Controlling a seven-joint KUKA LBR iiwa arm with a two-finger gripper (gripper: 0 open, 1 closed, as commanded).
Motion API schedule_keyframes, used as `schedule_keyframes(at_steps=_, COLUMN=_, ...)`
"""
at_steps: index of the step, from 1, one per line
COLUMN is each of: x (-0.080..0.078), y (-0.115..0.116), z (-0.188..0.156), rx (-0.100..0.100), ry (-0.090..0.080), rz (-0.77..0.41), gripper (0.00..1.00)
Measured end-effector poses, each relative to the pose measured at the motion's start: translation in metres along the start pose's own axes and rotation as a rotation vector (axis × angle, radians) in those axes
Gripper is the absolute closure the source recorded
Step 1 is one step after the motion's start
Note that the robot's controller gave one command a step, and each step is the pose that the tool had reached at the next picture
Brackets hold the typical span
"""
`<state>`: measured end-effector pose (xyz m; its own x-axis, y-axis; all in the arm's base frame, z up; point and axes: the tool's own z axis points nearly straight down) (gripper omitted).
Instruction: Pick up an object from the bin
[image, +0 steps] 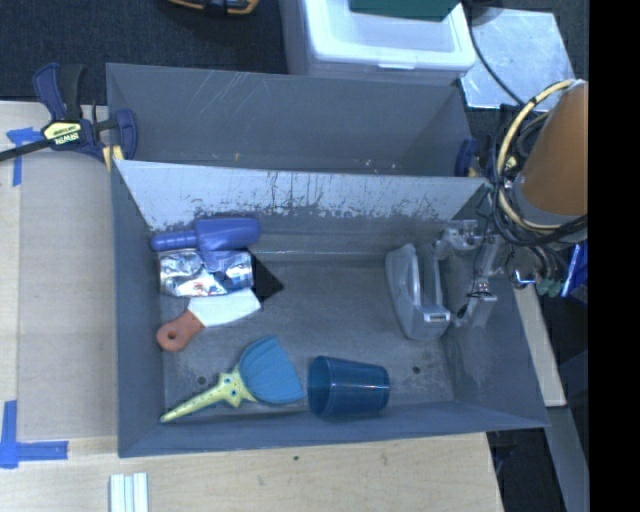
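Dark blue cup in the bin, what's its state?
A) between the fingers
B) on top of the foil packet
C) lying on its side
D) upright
C: the dark blue cup lies on its side on the floor of the bin, apart from the gripper.

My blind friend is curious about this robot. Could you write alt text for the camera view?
A robot gripper, open and empty, hangs over the right side of a grey metal bin. A blue cup on its side lies at the front; a blue and yellow brush, a foil packet and a blue tool lie further left.
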<state>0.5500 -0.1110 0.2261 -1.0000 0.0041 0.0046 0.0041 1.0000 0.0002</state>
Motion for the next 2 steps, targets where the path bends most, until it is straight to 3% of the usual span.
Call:
schedule_keyframes(at_steps=1, x=-0.001, y=0.001, z=-0.005, rx=0.001, ry=-0.008, rz=-0.003, gripper=0.0)
schedule_keyframes(at_steps=2, x=-0.042, y=-0.016, z=0.079, rx=0.003, ry=-0.009, rz=-0.314, gripper=0.0)
